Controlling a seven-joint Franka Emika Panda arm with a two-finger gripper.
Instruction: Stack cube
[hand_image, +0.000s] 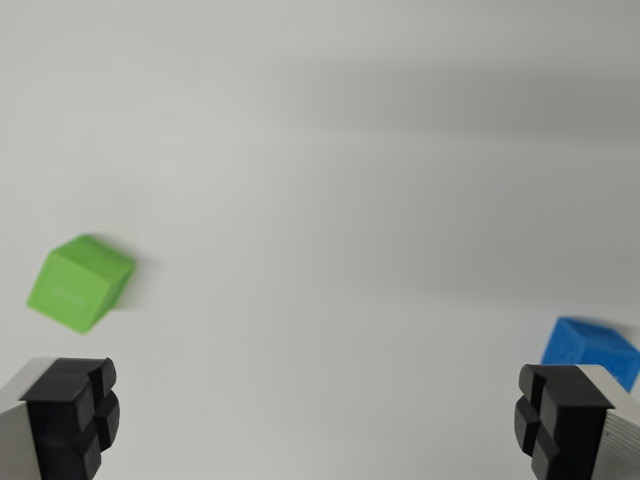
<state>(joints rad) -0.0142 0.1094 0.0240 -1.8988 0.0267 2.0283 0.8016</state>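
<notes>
A green cube (80, 282) lies on the white surface at the wrist view's left, turned at an angle. A blue cube (592, 352) sits at the wrist view's right edge, partly hidden behind my right fingertip. My gripper (315, 420) is open, with its two black padded fingertips (72, 415) wide apart at the bottom corners and nothing between them. Both cubes rest apart from each other and from the fingers' inner faces.
A plain white tabletop (330, 200) fills the view, with a soft grey shadow band across the upper right.
</notes>
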